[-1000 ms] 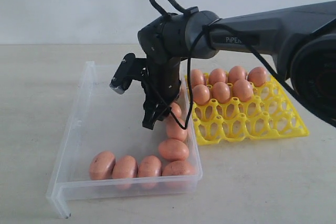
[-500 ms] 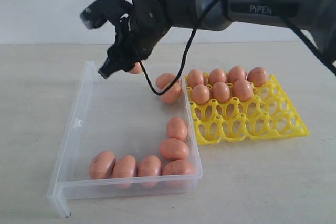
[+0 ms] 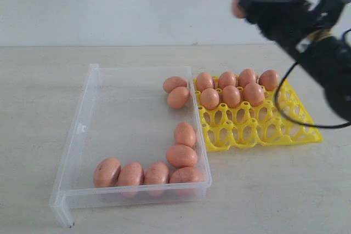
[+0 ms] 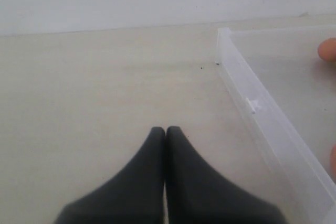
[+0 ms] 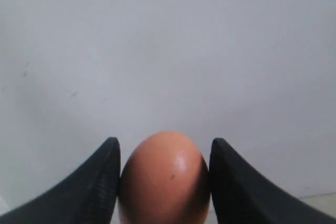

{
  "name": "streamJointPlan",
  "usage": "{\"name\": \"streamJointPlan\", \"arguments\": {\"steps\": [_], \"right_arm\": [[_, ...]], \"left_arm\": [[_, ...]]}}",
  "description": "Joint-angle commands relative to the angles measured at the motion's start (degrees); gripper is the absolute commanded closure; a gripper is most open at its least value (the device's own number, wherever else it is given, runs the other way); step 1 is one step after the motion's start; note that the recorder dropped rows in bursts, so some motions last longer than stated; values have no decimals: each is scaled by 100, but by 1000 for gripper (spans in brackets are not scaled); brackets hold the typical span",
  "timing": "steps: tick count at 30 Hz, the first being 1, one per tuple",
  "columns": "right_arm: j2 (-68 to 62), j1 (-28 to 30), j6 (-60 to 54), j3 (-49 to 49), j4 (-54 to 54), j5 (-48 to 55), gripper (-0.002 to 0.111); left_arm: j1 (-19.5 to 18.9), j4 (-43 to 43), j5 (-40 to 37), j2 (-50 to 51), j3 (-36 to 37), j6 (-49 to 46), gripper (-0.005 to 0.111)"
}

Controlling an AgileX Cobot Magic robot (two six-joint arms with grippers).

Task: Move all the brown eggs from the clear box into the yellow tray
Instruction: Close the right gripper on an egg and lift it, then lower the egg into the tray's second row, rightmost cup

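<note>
Right jaws: my right gripper (image 5: 165,143) is partly open. Its two black fingers (image 5: 105,177) press on both sides of a smooth reddish-brown oval egg (image 5: 165,182), and it has hold of it.
Held egg: it is high in the air, up above the far side of the tray, with the plain white wall (image 3: 109,4) behind it.
Left jaws: my left gripper (image 4: 166,132) is shut tight, tips touching, with nothing between them. It hangs over the bare pale table (image 3: 33,108), just beside the outer wall of the box.
Box: the big shallow clear plastic box (image 3: 90,97) lies on the table. Eight brown eggs (image 3: 181,155) are in it: two in the far corner by the tray, and six in a bent row along the tray side and the near wall.
Tray: the bright yellow plastic egg tray (image 3: 263,130) touches the box's side. Seven eggs sit in its far cups; the near cups are bare.
In the way: a thin black cable (image 3: 277,100) loops down in front of the tray's right part.
Hard to see: the right arm (image 3: 323,64) is blurred and cut off at the edge in the outside view. My left gripper does not show there. From the left wrist I see only bits of two eggs at the picture's edge.
</note>
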State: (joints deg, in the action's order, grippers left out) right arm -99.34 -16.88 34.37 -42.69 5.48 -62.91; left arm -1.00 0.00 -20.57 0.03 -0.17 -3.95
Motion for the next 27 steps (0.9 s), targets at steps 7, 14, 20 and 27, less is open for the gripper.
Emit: {"name": "streamJointPlan", "arguments": {"steps": [7,14,20,27], "right_arm": [[-453,4417,3309,-860,6899,-705,109],[-531,3843,2814,-860,7202,-36,109],[-531,2520,1921,-860,6295,2460,109],[-1048,2483,1789,-1135,6193,2076,109]], "left_arm": [[22,93,-61,-3,17,-84,111],[22,93,-61,-3,17,-84,111],[22,93,-61,-3,17,-84,111],[22,94,-49,-3,17,-84,111]]}}
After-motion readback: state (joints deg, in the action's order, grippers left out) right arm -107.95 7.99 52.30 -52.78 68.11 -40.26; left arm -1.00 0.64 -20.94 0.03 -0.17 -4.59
